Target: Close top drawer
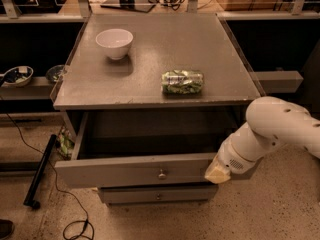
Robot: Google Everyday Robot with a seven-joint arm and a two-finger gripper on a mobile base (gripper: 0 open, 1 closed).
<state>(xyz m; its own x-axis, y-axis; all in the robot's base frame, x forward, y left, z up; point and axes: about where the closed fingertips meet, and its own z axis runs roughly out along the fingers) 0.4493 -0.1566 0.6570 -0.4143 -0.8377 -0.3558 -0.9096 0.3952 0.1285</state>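
The top drawer (135,170) is a wide grey drawer with a small round metal knob (161,174) at the centre of its front panel. It stands pulled out from the grey cabinet, its deep box open and dark inside. My gripper (216,174), at the end of a white arm (270,129) coming in from the right, rests against the right end of the drawer's front panel. A second, smaller drawer front (157,195) shows just below.
A white bowl (114,43) and a green crumpled packet (182,82) lie on the cabinet top (150,64). A black bar (41,170) and a cable (75,224) lie on the floor at the left. Shelves with bowls (17,75) stand behind left.
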